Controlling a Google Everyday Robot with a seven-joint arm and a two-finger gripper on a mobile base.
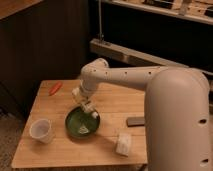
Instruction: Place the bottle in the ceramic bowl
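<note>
The dark-green ceramic bowl [80,125] sits on the wooden table, left of centre, with pale markings inside. My gripper [86,106] hangs from the white arm just over the bowl's far rim. It is shut on the small cream bottle [91,112], which is tilted, its white cap end pointing down over the bowl's right inner edge. The bottle is above the bowl, and I cannot tell whether it touches it.
A translucent white cup [41,130] stands left of the bowl. A red object [55,88] lies at the table's far left. A pale rectangular block [123,143] and a dark flat item [135,121] lie right of the bowl. The table's wooden top [60,150] ends close in front.
</note>
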